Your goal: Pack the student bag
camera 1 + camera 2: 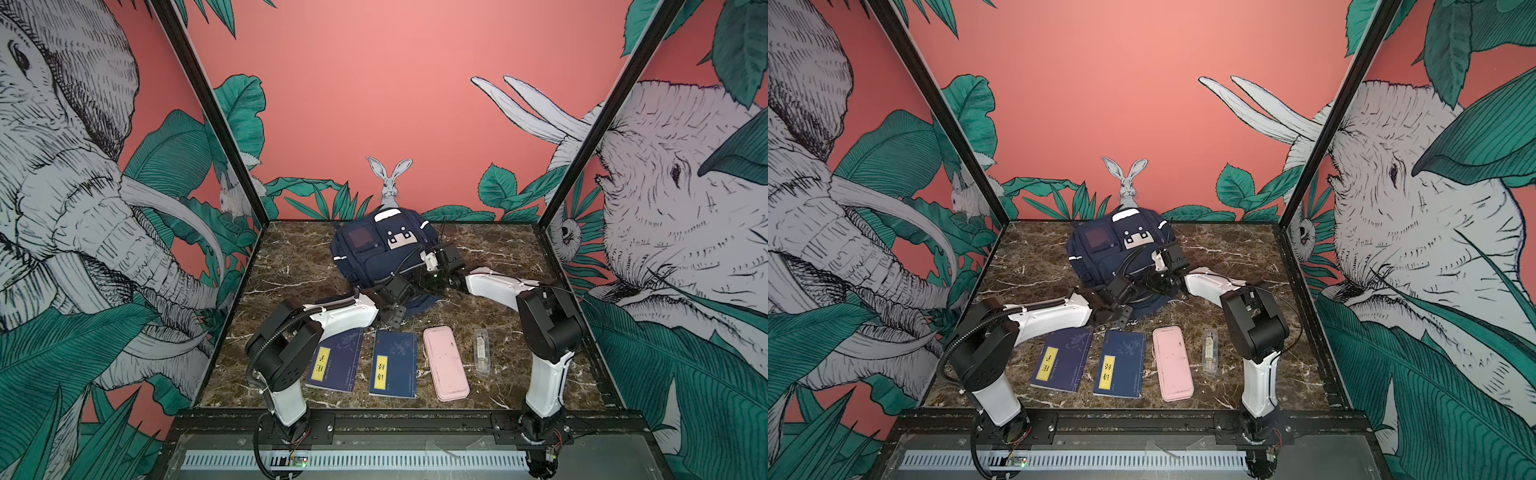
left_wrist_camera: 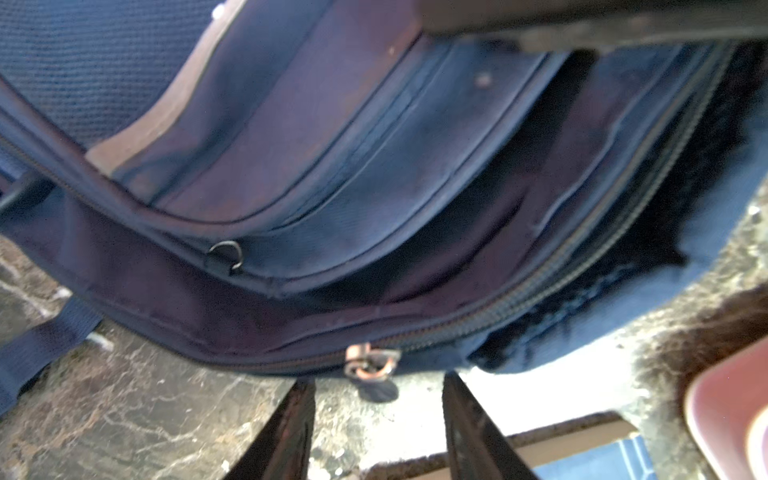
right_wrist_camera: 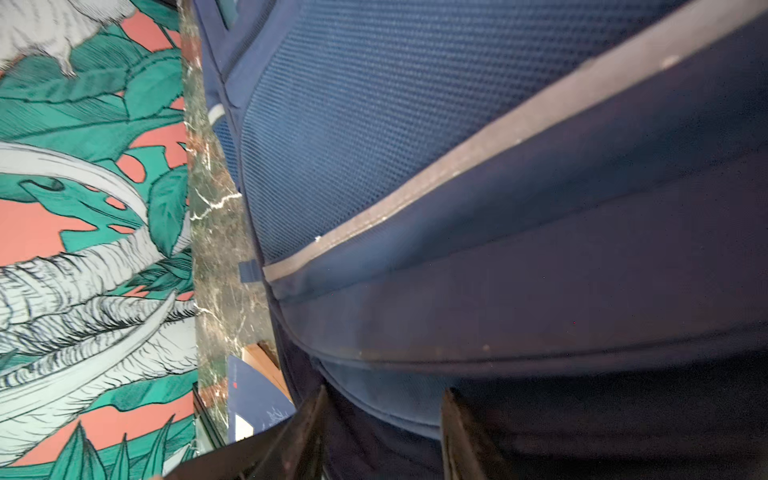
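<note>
**Q:** What carries the scene?
**A:** A brown marble desk [image 1: 291, 266]. The student bag [image 1: 374, 249] lies at its rear centre in both top views, front pocket up.

**Q:** What lies in the near row?
**A:** 2 flat navy items with yellow labels, the left book [image 1: 334, 359] and the right book [image 1: 392, 363]. Then come a pink case [image 1: 446, 363] and a small clear case [image 1: 481, 351]. All 4 lie side by side, apart from the bag.

**Q:** How do the pincers stand?
**A:** Both are at the bag's near end. The left pincer [image 2: 379, 380] is spread, with bare desk showing through its gap, just short of the zipper pull [image 2: 370, 361]. The right pincer [image 3: 384, 390] is spread against navy fabric below the grey stripe.
</note>
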Controlling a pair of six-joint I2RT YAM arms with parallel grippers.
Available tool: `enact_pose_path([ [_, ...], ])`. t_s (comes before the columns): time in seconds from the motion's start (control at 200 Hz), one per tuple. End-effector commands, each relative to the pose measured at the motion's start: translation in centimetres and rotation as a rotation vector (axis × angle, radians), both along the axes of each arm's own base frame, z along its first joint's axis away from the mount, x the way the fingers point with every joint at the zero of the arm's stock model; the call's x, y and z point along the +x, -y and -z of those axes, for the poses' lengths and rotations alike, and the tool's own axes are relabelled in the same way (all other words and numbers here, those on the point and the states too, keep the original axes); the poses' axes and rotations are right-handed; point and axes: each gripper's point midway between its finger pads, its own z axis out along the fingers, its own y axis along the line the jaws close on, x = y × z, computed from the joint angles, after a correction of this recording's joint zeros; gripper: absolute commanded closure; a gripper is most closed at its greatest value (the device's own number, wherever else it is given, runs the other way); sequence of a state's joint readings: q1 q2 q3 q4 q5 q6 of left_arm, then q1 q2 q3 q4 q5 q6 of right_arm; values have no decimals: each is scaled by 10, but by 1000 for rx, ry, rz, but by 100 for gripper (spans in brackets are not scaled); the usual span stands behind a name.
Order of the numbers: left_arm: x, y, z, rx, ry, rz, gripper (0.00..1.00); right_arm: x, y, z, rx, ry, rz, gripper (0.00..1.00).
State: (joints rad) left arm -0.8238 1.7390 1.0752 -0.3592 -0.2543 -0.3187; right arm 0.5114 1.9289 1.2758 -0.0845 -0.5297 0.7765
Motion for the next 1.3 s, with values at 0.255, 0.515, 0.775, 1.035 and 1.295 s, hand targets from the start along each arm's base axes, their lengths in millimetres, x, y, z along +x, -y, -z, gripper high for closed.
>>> enact_pose_path([
  [0.255,14,9,-10,-38,29,6,71,3,3,10,28,-19,20,56],
  [0.515,9,-2,-11,-12,28,-2,94,0,5,14,24,-25,18,56],
  [0.775,1,-14,-20,15,47,16,100,1,6,12,30,-21,20,55],
  [1.035,-2,-15,-26,16,53,52,100,14,1,13,44,-23,50,50],
  [1.295,-1,-26,-27,68,63,47,100,32,-1,16,14,-10,74,71],
])
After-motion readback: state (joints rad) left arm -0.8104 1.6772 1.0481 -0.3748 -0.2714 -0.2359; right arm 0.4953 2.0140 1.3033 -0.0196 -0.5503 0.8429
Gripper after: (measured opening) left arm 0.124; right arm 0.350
